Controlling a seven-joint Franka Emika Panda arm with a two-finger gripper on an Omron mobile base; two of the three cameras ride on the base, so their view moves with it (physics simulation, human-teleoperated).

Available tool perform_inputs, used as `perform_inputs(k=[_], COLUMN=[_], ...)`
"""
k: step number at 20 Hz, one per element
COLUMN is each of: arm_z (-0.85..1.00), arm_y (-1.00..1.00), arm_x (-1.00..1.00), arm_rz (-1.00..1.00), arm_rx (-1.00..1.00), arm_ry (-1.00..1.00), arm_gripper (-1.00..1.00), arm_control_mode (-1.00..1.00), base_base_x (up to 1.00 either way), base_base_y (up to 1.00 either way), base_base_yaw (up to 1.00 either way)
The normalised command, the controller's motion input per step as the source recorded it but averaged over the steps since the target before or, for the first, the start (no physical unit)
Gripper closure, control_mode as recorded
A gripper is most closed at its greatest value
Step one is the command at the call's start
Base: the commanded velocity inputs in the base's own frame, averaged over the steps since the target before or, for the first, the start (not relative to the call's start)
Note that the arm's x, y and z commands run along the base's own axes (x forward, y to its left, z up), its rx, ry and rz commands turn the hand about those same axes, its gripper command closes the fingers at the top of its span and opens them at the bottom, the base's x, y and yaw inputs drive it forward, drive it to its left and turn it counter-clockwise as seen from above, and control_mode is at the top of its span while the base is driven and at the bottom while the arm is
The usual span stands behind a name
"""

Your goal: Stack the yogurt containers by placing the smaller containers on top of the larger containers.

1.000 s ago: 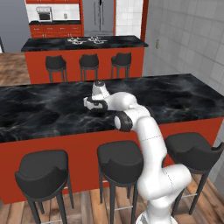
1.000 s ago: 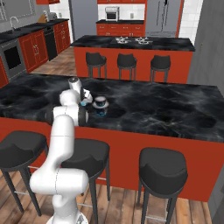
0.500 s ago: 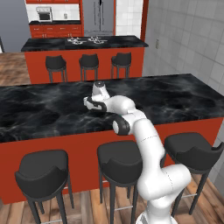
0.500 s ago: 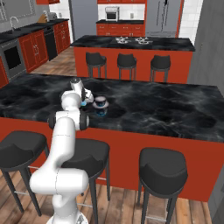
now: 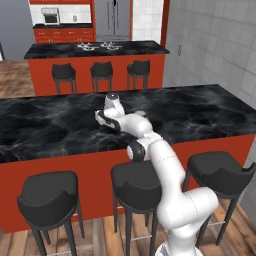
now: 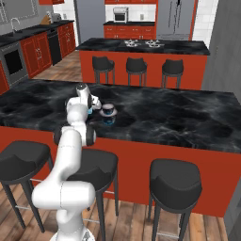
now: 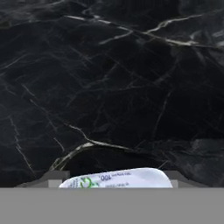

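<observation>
My tool [image 6: 91, 109] was down low over the black marble-patterned surface [image 5: 200, 110], around the middle of its depth, wrist bent so the fingers pointed at the stone. In the hand view, the tiny light-blue yogurt cup with a pale printed top [image 7: 116, 178] sat right at the bottom, between my two fingertips [image 7: 56, 178]. That straddle made sense to me: a cup this small is best taken by its sides so it stays upright for stacking. The fingers bracketed the cup, but I could not tell whether they were already pressing on it or were just short of its walls.

Just to the right of my tool stood the wide dark round tub with a pale lid and blue near its base [image 6: 108, 115], close by but apart from the cup. I judged it the place to put the cup, since the short carry gives little chance of tipping it.
</observation>
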Motion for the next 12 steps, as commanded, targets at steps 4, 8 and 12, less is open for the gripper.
perform_inputs(k=[4,8,12], arm_z=[0.01,0.13,0.27], arm_y=[0.03,0.09,0.0], arm_x=[-0.01,-0.26,-0.76], arm_rz=[-0.01,-0.05,-0.04], arm_rx=[-0.01,0.0,0.0], arm_ry=[0.0,0.0,0.01], arm_gripper=[1.0,1.0,1.0], arm_control_mode=[-1.0,-1.0,-1.0], base_base_x=[0.0,0.0,0.0], base_base_y=[0.0,0.0,0.0], base_base_yaw=[0.0,0.0,0.0])
